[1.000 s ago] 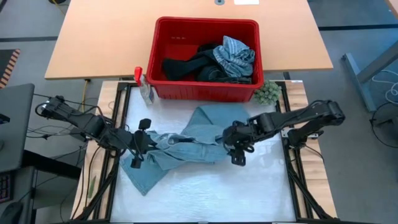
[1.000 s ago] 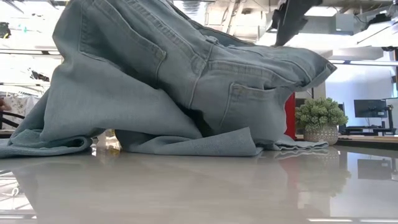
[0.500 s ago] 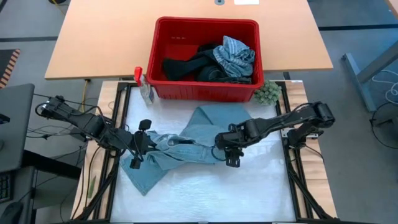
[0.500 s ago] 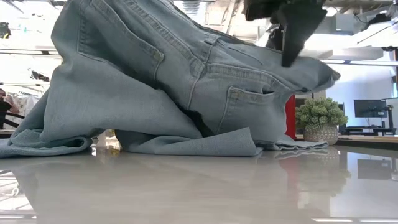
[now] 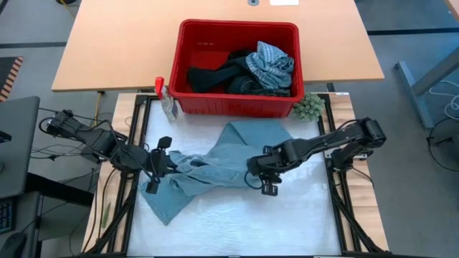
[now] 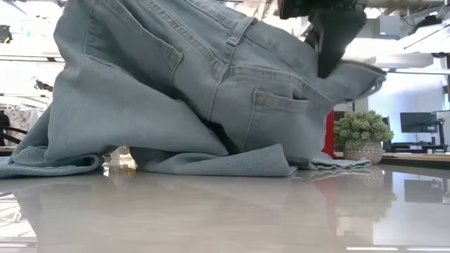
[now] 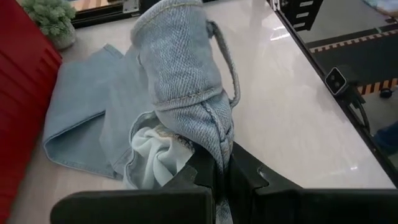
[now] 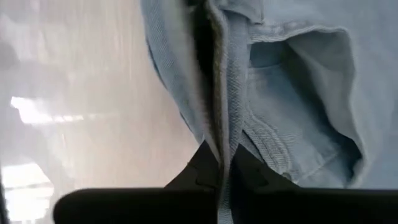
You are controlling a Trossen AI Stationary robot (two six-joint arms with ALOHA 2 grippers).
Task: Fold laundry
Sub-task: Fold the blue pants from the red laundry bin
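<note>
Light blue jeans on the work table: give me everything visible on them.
The light blue jeans are faded denim with stitched back pockets, belt loops and a pale lining. They lie crumpled on the white table, waistband end raised, one leg flat toward the red basket. The left gripper and right gripper each pinch a fold.

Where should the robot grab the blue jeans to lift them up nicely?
Best at the thick waistband. The jeans lie crumpled on the table with the waist bunched up between the arms, and that stiff seamed edge probably won't slip. The left gripper pinches it from the left end, the right gripper from the right, both shut on the denim, so lifting apart should spread the waist.
</note>
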